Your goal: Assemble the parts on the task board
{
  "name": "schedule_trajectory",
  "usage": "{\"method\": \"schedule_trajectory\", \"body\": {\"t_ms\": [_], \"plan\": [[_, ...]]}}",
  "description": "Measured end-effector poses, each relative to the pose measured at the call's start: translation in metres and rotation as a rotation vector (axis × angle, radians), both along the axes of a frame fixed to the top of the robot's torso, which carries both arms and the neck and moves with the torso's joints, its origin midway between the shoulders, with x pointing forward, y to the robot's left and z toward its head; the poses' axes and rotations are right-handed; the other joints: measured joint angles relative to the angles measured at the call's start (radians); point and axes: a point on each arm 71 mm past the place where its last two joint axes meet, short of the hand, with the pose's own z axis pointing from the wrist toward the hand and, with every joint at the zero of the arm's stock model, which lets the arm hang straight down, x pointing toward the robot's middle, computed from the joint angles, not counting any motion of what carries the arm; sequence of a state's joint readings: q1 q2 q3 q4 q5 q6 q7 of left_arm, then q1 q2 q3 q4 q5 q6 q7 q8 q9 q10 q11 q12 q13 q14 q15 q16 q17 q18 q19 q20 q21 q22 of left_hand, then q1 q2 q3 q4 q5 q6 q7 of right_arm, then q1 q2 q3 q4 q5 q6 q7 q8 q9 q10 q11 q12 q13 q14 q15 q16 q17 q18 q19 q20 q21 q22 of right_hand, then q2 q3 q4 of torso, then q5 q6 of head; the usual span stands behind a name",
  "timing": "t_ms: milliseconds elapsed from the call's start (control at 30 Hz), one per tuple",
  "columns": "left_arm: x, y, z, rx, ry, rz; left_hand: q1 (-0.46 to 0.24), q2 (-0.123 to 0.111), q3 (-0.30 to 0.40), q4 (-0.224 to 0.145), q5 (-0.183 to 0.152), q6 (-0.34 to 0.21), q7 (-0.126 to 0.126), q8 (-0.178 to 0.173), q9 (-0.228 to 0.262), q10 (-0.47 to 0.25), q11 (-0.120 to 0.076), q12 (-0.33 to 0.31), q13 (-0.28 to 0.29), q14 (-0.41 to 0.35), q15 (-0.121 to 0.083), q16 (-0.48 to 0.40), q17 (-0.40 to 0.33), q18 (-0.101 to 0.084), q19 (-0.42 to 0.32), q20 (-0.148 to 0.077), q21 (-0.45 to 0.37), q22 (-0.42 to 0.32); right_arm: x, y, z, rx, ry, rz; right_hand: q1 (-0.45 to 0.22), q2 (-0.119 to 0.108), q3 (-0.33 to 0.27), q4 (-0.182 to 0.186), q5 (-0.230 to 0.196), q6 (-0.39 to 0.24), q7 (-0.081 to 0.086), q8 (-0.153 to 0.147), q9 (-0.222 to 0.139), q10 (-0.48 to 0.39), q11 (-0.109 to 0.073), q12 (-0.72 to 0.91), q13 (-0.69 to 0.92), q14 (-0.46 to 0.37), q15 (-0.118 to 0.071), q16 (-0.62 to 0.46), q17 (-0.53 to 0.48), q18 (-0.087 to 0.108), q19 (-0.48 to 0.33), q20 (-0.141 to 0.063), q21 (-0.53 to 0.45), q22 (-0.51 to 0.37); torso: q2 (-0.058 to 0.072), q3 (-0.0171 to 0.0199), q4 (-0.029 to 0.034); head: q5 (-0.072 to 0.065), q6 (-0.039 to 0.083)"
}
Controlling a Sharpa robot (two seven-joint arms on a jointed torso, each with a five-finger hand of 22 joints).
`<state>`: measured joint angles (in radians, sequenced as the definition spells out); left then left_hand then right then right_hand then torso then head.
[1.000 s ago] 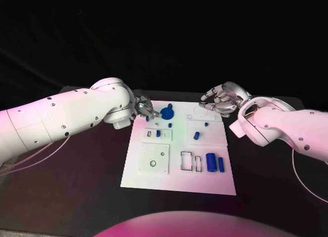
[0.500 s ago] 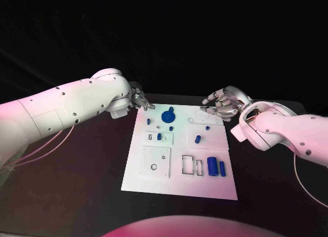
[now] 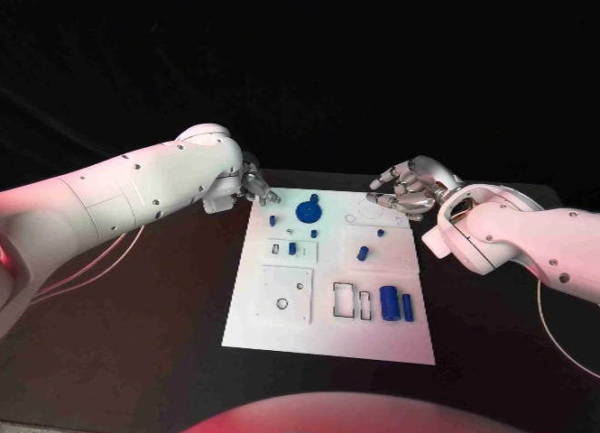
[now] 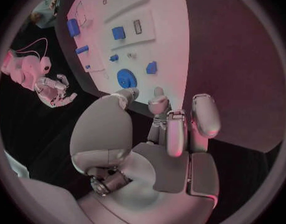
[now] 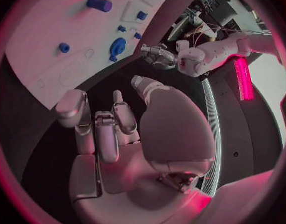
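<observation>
the flat white rectangular task board (image 3: 328, 329) lies mid-table on the black tabletop (image 3: 143, 343), long side running away from the robot. small blue plastic parts sit on it: a round blue gear-like disc (image 3: 308, 213) near the far edge, a short blue peg (image 3: 361, 253) mid-board, a little blue block (image 3: 292, 246) by the left recesses, and a pair of blue cylinders lying on their sides near the right edge, beside empty rectangular outlines.

left hand (image 3: 257, 188) hangs at the board's far left corner, just off the edge. in the left wrist view its fingers (image 4: 204, 115) are extended and apart, nothing between them. right hand (image 3: 404, 190) hovers over the far right corner, fingers loosely curled but separated; the right wrist view shows a bare palm, nothing held.

handling judgement: parts look like rigid moulded plastic, light, smooth, likely slippery under metal fingertips; not fragile, but easy to flick or tip. the disc (image 4: 126, 78) lies low and flat, so best pinched across its rim or by its raised hub. cylinders and peg best taken across the sides, the peg near mid-height, to stay upright for seating. board itself looks thin and may slide if pushed sideways.
</observation>
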<state>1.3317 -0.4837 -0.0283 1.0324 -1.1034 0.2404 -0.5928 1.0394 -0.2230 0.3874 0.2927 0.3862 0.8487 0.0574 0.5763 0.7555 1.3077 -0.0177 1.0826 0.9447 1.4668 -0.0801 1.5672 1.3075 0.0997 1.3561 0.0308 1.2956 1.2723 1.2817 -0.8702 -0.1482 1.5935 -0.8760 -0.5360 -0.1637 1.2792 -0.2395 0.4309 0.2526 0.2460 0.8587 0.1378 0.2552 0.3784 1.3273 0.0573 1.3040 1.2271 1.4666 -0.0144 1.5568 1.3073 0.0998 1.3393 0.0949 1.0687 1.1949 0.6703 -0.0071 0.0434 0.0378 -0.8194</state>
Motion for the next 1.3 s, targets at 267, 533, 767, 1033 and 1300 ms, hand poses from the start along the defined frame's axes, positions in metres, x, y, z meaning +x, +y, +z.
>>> {"method": "schedule_trajectory", "body": {"t_ms": [267,533,767,1033,1300], "plan": [[0.002,0.0,-0.004,0.001,0.009,-0.003,0.029,0.031,-0.014,-0.003,-0.055,-0.007,0.021,-0.148,-0.111,-0.014,0.014,0.0,-0.002,0.0,0.018,0.0,0.0,0.0,-0.003,0.015,-0.009,0.005,0.0,0.001,0.0,0.0,-0.002,-0.001,0.0,0.0,0.0,0.0,0.0,-0.003,0.003,0.0,0.0,0.0,0.0,0.0,-0.003,0.0,0.0,0.0,0.0,0.0,0.0,0.0,0.0,-0.001,-0.002,0.0006,0.0012,0.0,-0.002],[0.001,-0.001,-0.007,-0.01,0.025,-0.013,0.034,0.035,-0.026,-0.002,-0.073,0.0,0.035,-0.209,-0.16,-0.014,0.022,0.0,-0.001,0.0,0.025,0.0,0.0,0.0,-0.003,0.022,-0.011,0.008,0.001,0.002,0.0,0.001,-0.005,-0.001,0.0,0.0,0.0,0.0,0.0,-0.003,0.003,0.0,0.0,0.0,0.0,0.0,-0.003,0.0,0.0,0.0,0.0,0.0,0.0,0.0,0.0,-0.001,-0.003,0.0009,0.0017,0.001,-0.003],[-0.001,-0.004,-0.013,-0.01,0.051,-0.029,0.034,0.035,-0.032,-0.001,-0.073,0.015,0.032,-0.217,-0.169,-0.014,0.022,0.002,0.0,0.0,0.025,0.0,0.0,0.0,-0.003,0.021,-0.011,0.009,0.001,0.003,0.0,0.001,-0.005,-0.001,0.0,0.0,0.0,0.0,0.0,-0.003,0.003,0.0,0.0,0.0,0.0,0.0,-0.003,0.0,0.0,0.0,0.0,0.0,0.0,0.0,0.0,-0.001,-0.003,0.0011,0.0017,0.002,0.0],[-0.002,-0.008,-0.019,-0.013,0.073,-0.039,0.04,0.041,-0.032,-0.002,-0.073,0.034,0.03,-0.223,-0.179,-0.011,0.024,0.006,0.005,0.0,0.025,0.0,0.0,0.0,-0.001,0.024,-0.011,0.012,0.002,0.004,-0.001,0.002,-0.005,0.001,0.0,0.0,0.003,0.003,0.0,-0.003,0.003,0.004,0.0,0.0,0.0,0.0,-0.003,0.0,0.0,0.0,0.0,0.0,0.0,0.0,-0.004,-0.001,-0.002,0.0011,0.0003,0.003,0.002],[-0.002,-0.008,-0.021,-0.016,0.083,-0.04,0.057,0.059,-0.03,-0.003,-0.066,0.075,0.023,-0.226,-0.188,-0.006,0.021,0.012,0.008,0.0,0.025,0.0,0.0,0.0,0.0,0.025,-0.011,0.014,0.002,0.003,-0.001,0.002,-0.005,0.0,0.0,0.0,0.003,0.003,0.0,-0.003,0.003,0.004,0.001,0.0,0.0,0.0,-0.003,0.0,0.0,0.0,0.0,0.0,0.0,0.0,-0.004,-0.001,-0.002,0.0018,0.0004,0.004,0.0]]}}
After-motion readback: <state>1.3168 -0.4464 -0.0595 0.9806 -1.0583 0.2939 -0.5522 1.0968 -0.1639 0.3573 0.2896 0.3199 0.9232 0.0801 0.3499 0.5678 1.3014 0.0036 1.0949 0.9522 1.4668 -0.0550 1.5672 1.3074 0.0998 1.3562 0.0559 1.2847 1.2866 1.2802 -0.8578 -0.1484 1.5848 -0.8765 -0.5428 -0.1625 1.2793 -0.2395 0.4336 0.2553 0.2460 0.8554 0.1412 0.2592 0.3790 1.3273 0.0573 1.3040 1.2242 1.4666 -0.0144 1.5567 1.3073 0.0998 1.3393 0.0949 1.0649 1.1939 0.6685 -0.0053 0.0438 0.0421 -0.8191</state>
